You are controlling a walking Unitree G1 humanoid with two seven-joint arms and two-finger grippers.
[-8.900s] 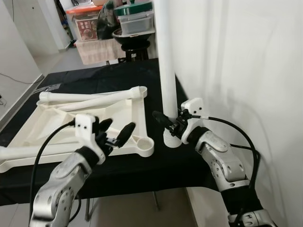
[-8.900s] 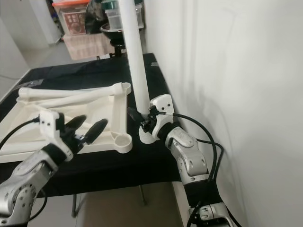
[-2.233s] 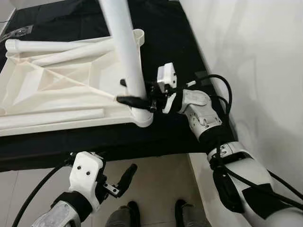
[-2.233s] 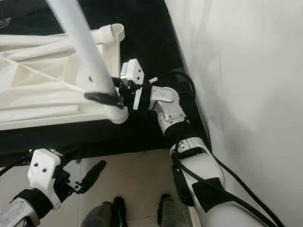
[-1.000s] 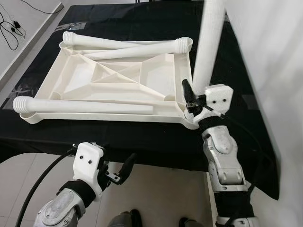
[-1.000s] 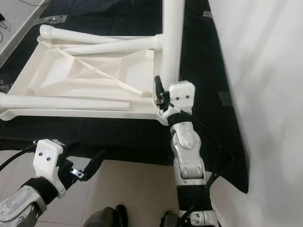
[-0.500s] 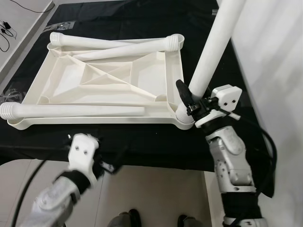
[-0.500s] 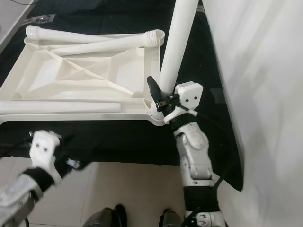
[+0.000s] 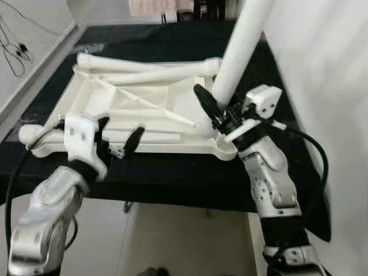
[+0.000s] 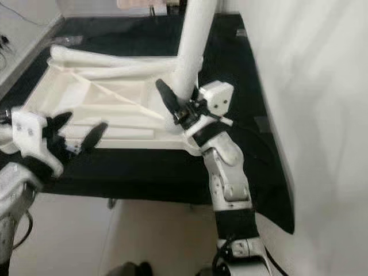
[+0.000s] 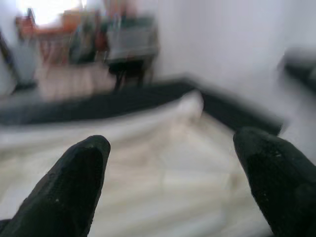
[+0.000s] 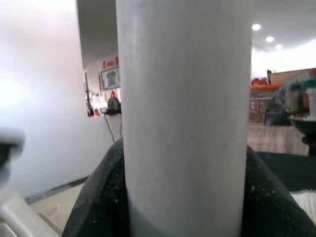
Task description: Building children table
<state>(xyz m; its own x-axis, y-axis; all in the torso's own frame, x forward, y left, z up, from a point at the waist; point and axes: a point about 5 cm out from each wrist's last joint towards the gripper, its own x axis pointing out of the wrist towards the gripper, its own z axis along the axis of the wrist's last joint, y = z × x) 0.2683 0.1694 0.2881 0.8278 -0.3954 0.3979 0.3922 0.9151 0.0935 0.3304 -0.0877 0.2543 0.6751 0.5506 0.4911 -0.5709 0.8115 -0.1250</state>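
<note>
The white table top (image 9: 144, 103) lies upside down on a black-covered table (image 9: 172, 181). At its near right corner a white leg (image 9: 241, 46) is held tilted in the air, with my right gripper (image 9: 214, 109) shut around its base. The right wrist view shows that leg (image 12: 185, 113) pressed between the black fingers (image 12: 98, 197). Two loose legs (image 9: 149, 64) lie along the far edge, and another loose leg (image 9: 152, 137) lies along the near edge. My left gripper (image 9: 119, 133) hovers open just in front of the near left edge, with nothing between its fingers (image 11: 74, 177).
A white wall (image 9: 328, 69) runs close along the table's right side. The black cloth's front edge hangs over pale floor (image 9: 172, 241). Cables (image 9: 14, 40) hang on the wall far left. Blurred boxes and furniture (image 11: 128, 39) stand beyond the table's far end.
My left arm has moved to the table top's near left side. The right gripper still holds the upright leg. The camera has shifted.
</note>
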